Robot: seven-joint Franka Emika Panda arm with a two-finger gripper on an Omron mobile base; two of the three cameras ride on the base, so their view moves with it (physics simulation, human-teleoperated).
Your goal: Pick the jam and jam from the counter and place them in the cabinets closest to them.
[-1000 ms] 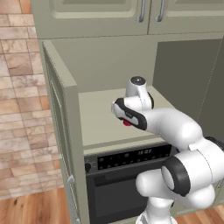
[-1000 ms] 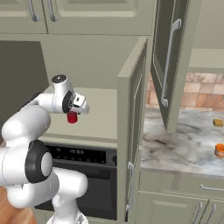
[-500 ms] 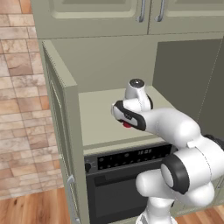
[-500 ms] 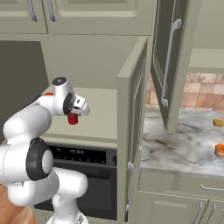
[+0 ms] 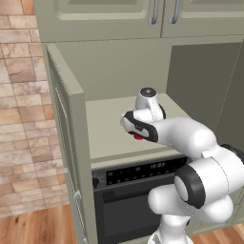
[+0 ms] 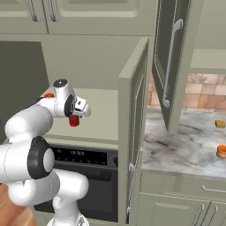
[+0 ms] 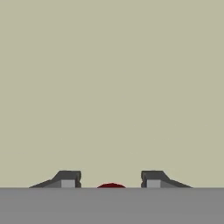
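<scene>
My gripper point(image 5: 136, 133) hangs inside the open cabinet above the oven, just over its shelf point(image 5: 106, 136), shut on a small red jam point(image 5: 138, 137). From the right the gripper point(image 6: 76, 115) points down with the jam point(image 6: 74, 122) sticking out below it. In the hand view the jam's red top point(image 7: 111, 186) sits between the fingertips point(image 7: 69, 179), facing the plain cabinet shelf below. The marbled counter point(image 6: 185, 145) lies right of the cabinets.
The cabinet's door point(image 6: 136, 114) stands open between the shelf and the counter, and an upper door point(image 6: 170, 62) hangs open above the counter. Two small orange things point(image 6: 222, 151) point(image 6: 220, 124) rest on the counter. A black oven point(image 5: 133, 190) sits below the shelf. Something orange-red point(image 6: 49, 95) shows behind my arm.
The hand with the jam has sunk very slightly toward the shelf; my arm has shifted with it, and something orange-red now shows behind my arm.
</scene>
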